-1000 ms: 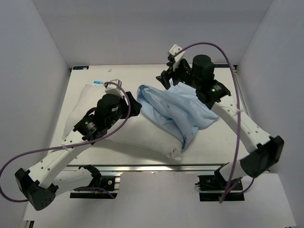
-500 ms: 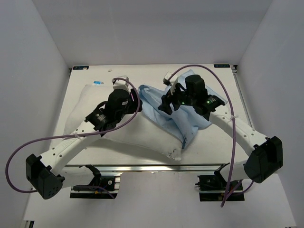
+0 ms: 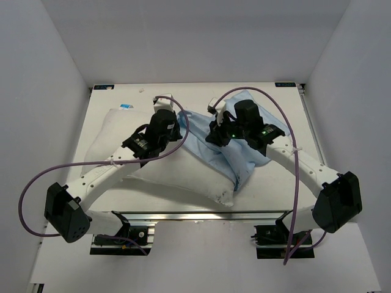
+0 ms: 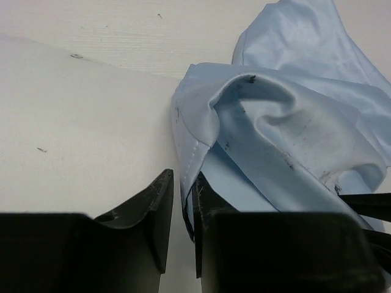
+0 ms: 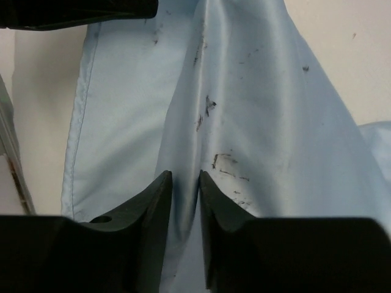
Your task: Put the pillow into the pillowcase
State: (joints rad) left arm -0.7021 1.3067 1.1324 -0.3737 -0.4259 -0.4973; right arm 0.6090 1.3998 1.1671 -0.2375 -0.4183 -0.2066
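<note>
The pillow [image 3: 174, 178] lies slantwise on the bench [image 3: 195, 93], its right end overlapped by the crumpled pillowcase [image 3: 247, 152]. The left gripper [image 4: 182, 183] is clenched on the case's stitched hem, just beside the pillow. The right gripper [image 5: 185, 180] pinches a raised fold of the same cloth. That thin blue fabric looks limp and slippery, so I'd hold it by the hem at 2 spread points. The plump pillow should squash easily.

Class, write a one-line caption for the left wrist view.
Left gripper pinches the hem of the light blue pillowcase, beside the white pillow.
</note>
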